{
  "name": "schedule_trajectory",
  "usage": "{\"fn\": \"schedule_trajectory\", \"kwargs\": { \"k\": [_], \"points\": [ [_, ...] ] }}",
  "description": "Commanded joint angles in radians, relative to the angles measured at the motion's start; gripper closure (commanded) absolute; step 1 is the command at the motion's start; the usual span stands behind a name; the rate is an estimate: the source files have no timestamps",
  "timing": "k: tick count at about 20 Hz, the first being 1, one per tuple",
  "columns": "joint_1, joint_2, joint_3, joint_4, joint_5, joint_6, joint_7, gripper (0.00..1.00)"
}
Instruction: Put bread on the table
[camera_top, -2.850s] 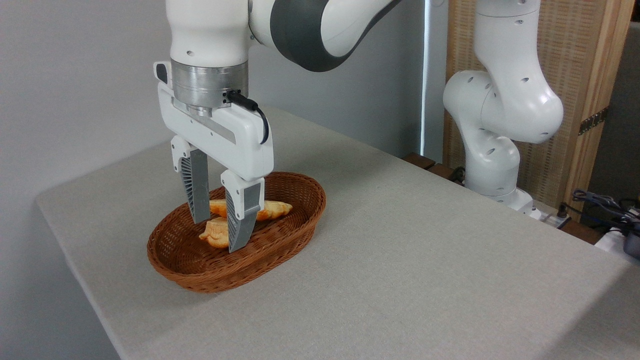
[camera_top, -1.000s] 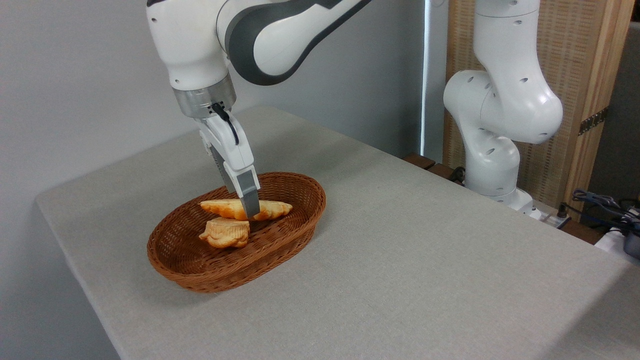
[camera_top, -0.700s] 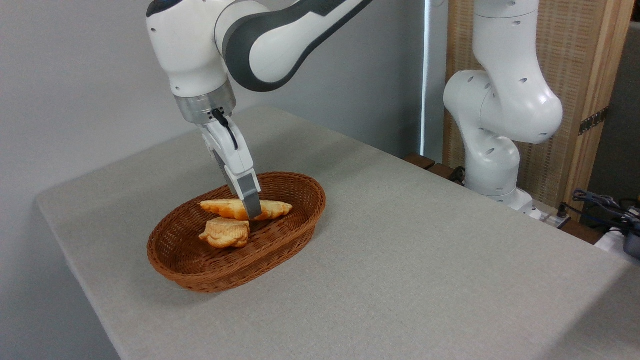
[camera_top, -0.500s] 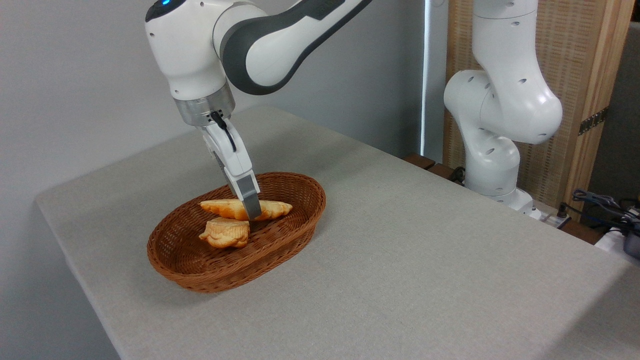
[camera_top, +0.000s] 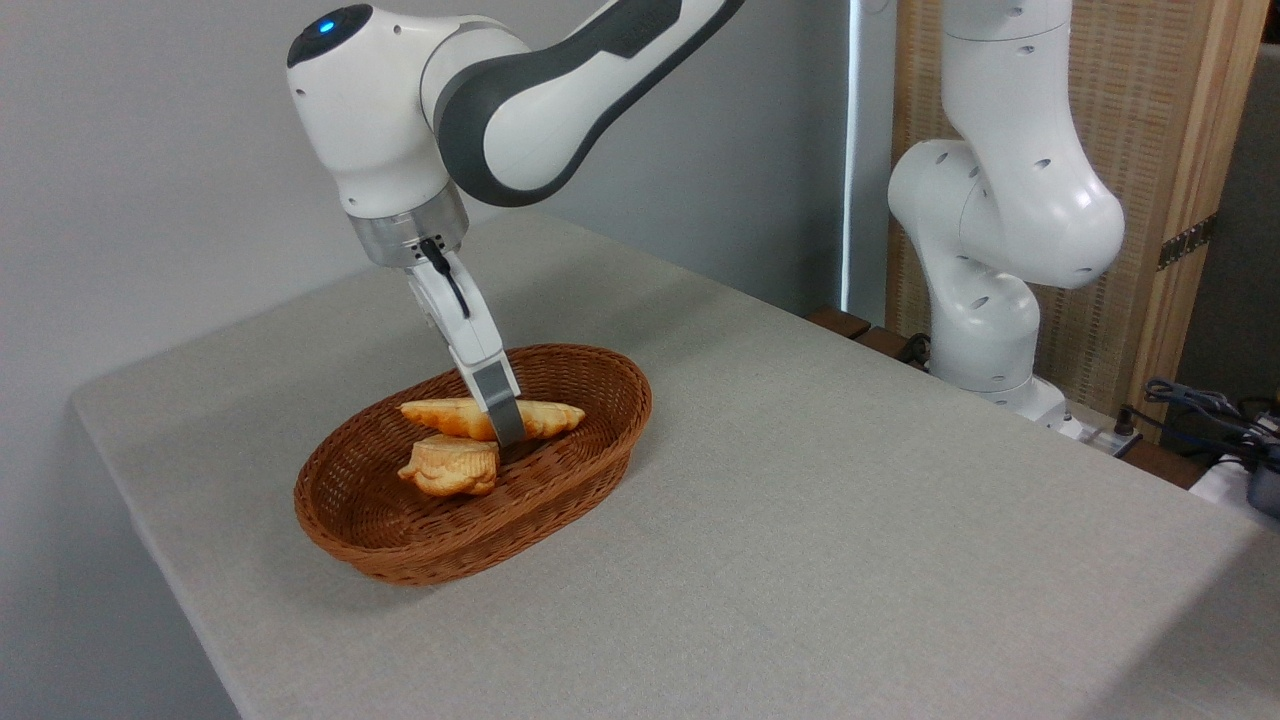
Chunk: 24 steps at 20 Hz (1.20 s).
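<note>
The bread (camera_top: 443, 416), a long golden pastry with pointed ends, lies across the back of the brown wicker basket (camera_top: 400, 560) on the grey-beige table (camera_top: 850, 500). My gripper (camera_top: 506, 430) reaches down at a slant into the basket and is seen edge-on. Its near grey finger (camera_top: 497, 400) crosses in front of the bread's middle, and the far finger is hidden behind it. I cannot see the gap between the fingers or whether they press on the bread.
A smaller round pale-golden bun (camera_top: 450, 466) lies in the basket just in front of the bread. The arm's white base (camera_top: 985, 320) stands at the table's far right edge, with cables (camera_top: 1210, 410) beyond. A grey wall is behind.
The wrist has turned from broadside to edge-on, tilted, and sunk a little toward the bread. The bread and the bun lie where they were.
</note>
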Motion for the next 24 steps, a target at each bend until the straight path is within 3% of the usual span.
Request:
{"fn": "schedule_trajectory", "kwargs": {
  "k": [1,16,24],
  "points": [
    [-0.003,0.005,0.007,0.002,0.011,0.001,0.016,0.70],
    [0.002,-0.006,0.014,0.007,0.008,-0.008,0.013,0.72],
    [0.006,-0.067,0.030,0.019,-0.003,-0.015,0.005,0.72]
  ]
}}
